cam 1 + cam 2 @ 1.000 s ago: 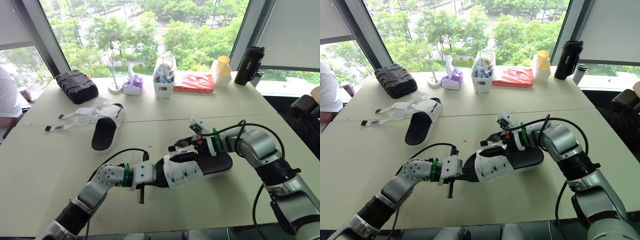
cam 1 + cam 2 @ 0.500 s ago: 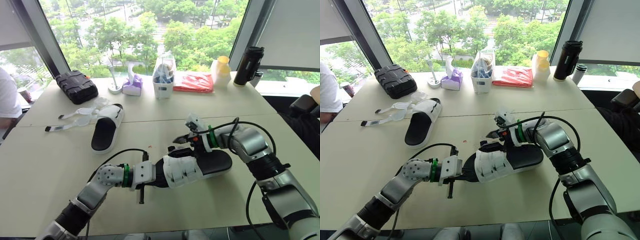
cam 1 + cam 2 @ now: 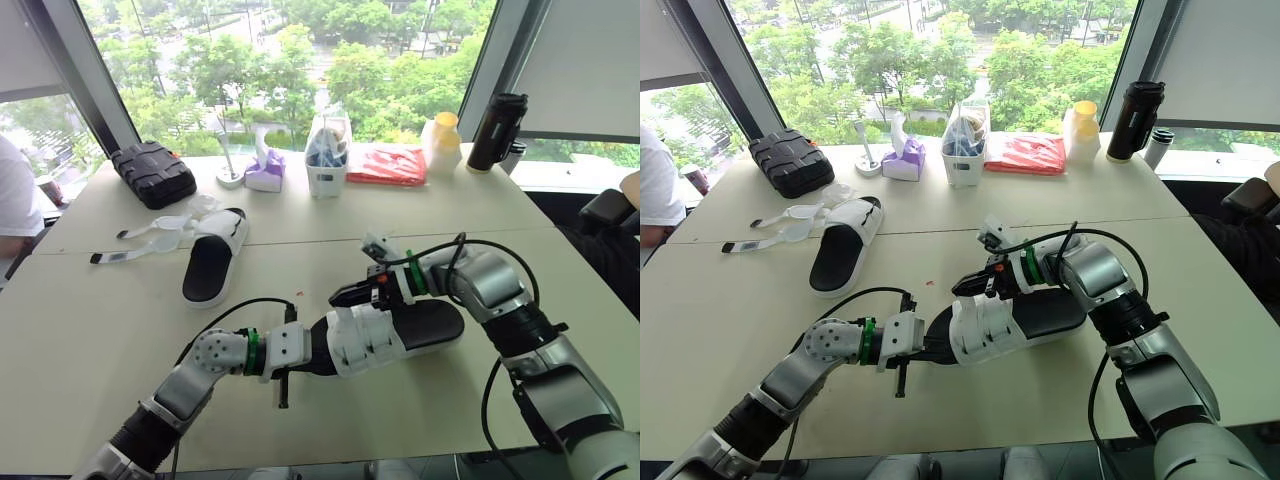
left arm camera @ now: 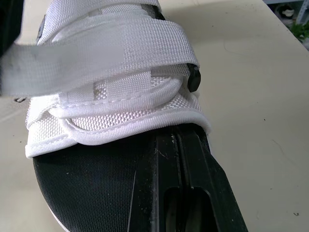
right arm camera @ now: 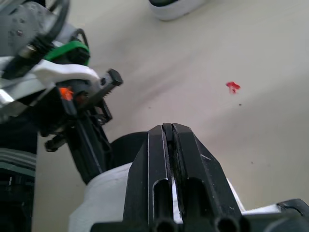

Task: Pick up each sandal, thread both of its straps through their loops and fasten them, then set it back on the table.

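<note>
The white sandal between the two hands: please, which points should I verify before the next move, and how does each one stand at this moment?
1. Left hand supports the white-strapped sandal with black footbed: its shut fingers lie on the footbed, tips under the white upper. Ok.
2. Right hand pinches a strap end: the fingers are shut just over the upper, but whether a strap is between them, cannot tell.
3. Front woven strap is fastened: it crosses the upper, but whether it passes through its loop, cannot tell.
4. Second white sandal is done: its straps lie loose on the beige table. Not ok.
</note>
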`<state>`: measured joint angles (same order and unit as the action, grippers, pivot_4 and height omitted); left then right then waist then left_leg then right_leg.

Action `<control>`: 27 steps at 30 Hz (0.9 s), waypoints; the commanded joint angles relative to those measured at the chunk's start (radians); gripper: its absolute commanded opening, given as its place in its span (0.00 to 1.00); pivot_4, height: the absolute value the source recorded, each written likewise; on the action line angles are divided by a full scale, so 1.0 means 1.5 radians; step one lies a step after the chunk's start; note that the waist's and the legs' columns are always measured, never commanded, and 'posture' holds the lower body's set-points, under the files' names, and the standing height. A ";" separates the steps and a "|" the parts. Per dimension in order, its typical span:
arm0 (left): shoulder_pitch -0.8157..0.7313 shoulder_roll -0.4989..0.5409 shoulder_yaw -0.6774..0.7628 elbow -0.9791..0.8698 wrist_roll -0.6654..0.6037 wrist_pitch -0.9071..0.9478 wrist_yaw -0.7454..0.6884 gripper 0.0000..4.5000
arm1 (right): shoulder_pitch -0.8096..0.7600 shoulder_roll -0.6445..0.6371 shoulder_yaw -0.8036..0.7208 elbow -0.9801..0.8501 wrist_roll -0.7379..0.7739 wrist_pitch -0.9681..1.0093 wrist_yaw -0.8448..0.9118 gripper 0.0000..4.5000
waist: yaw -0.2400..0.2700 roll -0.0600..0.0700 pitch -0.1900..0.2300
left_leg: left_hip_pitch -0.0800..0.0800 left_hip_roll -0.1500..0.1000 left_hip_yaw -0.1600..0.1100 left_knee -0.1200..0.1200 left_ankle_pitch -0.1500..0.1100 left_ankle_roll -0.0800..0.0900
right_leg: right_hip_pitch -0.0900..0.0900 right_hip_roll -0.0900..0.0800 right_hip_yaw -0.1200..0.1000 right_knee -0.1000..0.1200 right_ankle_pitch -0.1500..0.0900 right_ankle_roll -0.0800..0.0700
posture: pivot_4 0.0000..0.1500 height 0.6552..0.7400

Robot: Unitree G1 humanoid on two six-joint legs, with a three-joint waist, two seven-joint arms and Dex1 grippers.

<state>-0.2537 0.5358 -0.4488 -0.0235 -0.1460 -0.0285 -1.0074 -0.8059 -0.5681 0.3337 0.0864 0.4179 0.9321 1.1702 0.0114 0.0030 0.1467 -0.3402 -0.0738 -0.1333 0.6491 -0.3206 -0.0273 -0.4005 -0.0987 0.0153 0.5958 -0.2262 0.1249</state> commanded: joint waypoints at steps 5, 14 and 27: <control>0.049 0.037 -0.070 0.110 0.103 0.042 -0.016 0.00 | -0.024 -0.074 -0.097 -0.211 0.160 0.116 0.064 0.01 | 0.000 0.000 0.000 | -0.001 0.000 0.000 0.000 0.000 0.000 | -0.001 0.000 0.000 0.000 0.000 0.000 | 1.00 1.00; 0.043 0.047 -0.085 0.136 0.134 0.011 -0.024 0.00 | -0.055 -0.064 -0.112 -0.240 0.196 0.101 0.031 0.01 | 0.000 0.000 0.000 | -0.001 0.000 0.000 0.000 0.000 0.000 | -0.001 0.000 0.000 0.000 -0.002 0.003 | 1.00 1.00; 0.059 0.054 -0.085 0.125 0.133 0.008 -0.018 0.00 | -0.078 0.013 -0.008 0.055 -0.004 -0.126 0.018 0.01 | -0.005 0.000 0.000 | 0.000 0.001 0.000 -0.001 0.000 0.000 | -0.002 0.000 0.000 0.000 0.000 0.000 | 1.00 1.00</control>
<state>-0.2602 0.5612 -0.4545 -0.0068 -0.1188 -0.1048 -1.0081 -0.8761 -0.5607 0.3433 0.1368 0.4464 0.8143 1.2036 0.0042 0.0030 0.1471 -0.3401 -0.0729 -0.1326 0.6482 -0.3207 -0.0273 -0.4031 -0.0981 0.0154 0.5961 -0.2266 0.1255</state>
